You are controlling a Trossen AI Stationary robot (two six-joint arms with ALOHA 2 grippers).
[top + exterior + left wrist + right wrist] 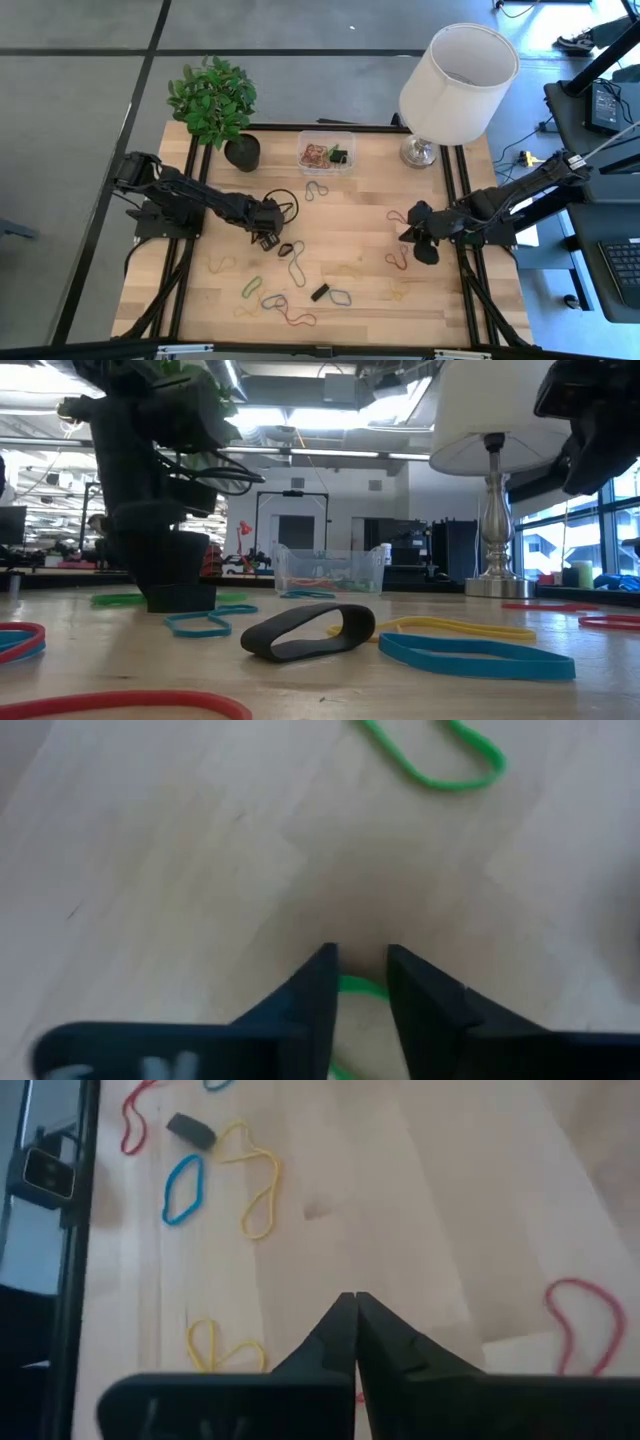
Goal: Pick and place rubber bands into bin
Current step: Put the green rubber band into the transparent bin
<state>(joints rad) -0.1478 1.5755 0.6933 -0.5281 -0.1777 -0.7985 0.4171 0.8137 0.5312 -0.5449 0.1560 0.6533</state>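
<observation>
**Mara:** Closest to the lens in the low view, a red band (120, 705) runs along the bottom edge, with a black band (308, 632) standing on its side at centre frame and a blue band (470, 655) to its right.

**Jon:** Start at the left gripper (360, 972), then. What worries you?

**Mara:** Its fingers (310, 995) stand a narrow gap apart, pressed down near the wood, with a green band (352, 986) lying between them. They haven't closed on it, so I'd call it open and holding nothing. The risk: such a thin, floppy loop could slip out flat under the tips when they close, or be pinched by one strand and spring away on the lift.

**Jon:** And beyond that?

**Mara:** A second green band (440, 765) lies in the upper right of the same view, apart from the first. From above, the left gripper (266, 232) sits left of centre on the table (370, 210).

**Jon:** The other arm?

**Mara:** The right gripper (355, 1320) is fully closed on nothing, hovering at the right side, with a red loop (585, 1320) near it at lower right.

**Jon:** The bin?

**Mara:** The bin (326, 154) is at upper centre, between the plant pot (242, 152) and lamp (455, 80), some bands already inside. It's well apart from both grippers, so a weak grip may drop its band on the way.
</observation>
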